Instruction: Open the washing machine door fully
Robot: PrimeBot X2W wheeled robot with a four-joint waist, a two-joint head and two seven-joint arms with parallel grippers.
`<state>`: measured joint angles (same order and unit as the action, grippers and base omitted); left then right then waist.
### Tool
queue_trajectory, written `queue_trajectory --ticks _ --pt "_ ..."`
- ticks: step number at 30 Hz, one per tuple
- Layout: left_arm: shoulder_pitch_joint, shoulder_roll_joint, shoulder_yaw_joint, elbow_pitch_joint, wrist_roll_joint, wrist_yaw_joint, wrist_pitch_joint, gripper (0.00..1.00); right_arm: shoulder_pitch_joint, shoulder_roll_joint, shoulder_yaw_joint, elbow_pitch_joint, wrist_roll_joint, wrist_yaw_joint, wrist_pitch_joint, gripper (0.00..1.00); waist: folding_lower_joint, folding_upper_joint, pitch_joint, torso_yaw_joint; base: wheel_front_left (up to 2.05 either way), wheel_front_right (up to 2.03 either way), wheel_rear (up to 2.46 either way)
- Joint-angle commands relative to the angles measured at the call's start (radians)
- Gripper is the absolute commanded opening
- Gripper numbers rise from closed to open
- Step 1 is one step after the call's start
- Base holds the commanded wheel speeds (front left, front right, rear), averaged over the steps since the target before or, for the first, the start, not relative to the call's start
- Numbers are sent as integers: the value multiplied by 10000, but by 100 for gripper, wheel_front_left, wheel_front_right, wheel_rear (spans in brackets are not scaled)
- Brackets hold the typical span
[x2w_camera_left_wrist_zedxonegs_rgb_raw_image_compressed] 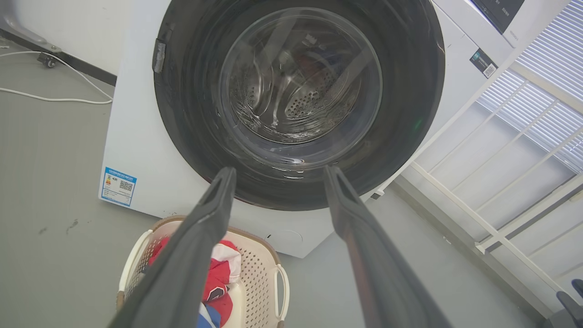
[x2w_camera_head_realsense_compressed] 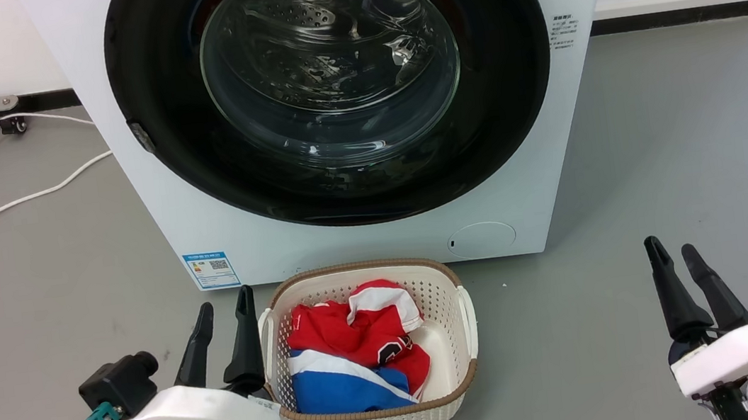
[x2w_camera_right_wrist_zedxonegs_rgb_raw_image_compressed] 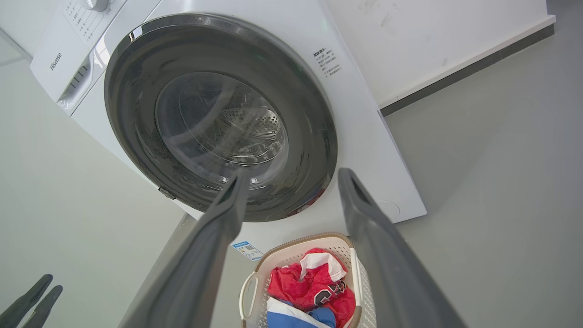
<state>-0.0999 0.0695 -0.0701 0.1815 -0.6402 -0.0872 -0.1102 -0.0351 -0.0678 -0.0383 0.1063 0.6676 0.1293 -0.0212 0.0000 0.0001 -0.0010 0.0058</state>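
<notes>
The washing machine (x2w_camera_head_realsense_compressed: 130, 197) stands straight ahead, a white box on the grey floor. The washing machine door (x2w_camera_head_realsense_compressed: 508, 79), a glossy black disc with a clear bowl window, lies flat against its front, with a small grey latch (x2w_camera_head_realsense_compressed: 142, 137) on its left rim. My left gripper (x2w_camera_head_realsense_compressed: 225, 301) is low at the left, open and empty, well short of the door (x2w_camera_left_wrist_zedxonegs_rgb_raw_image_compressed: 410, 91). At the lower right my right gripper (x2w_camera_head_realsense_compressed: 669, 246) is also open and empty. In the wrist views both pairs of fingers (x2w_camera_left_wrist_zedxonegs_rgb_raw_image_compressed: 214, 214) (x2w_camera_right_wrist_zedxonegs_rgb_raw_image_compressed: 364, 214) point at the door's lower rim (x2w_camera_right_wrist_zedxonegs_rgb_raw_image_compressed: 136, 114).
A white perforated basket (x2w_camera_head_realsense_compressed: 360, 272) with red, white and blue clothes sits on the floor directly below the door, between my grippers. White cables (x2w_camera_head_realsense_compressed: 2, 205) run across the floor at the left. A white railing (x2w_camera_left_wrist_zedxonegs_rgb_raw_image_compressed: 478, 228) stands beside the machine.
</notes>
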Motion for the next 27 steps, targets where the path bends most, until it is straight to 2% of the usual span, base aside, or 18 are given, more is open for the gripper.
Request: queue_trajectory --ticks 1,27 --pt "-229 91 -70 -146 302 30 -98 100 4 -16 24 -159 -314 18 -15 100 0 -1 -1 2 0 0 0" --pt "-302 387 -571 -24 2958 381 -772 100 242 91 -95 -496 -3278 19 -103 100 0 -1 -60 79 0 0 0"
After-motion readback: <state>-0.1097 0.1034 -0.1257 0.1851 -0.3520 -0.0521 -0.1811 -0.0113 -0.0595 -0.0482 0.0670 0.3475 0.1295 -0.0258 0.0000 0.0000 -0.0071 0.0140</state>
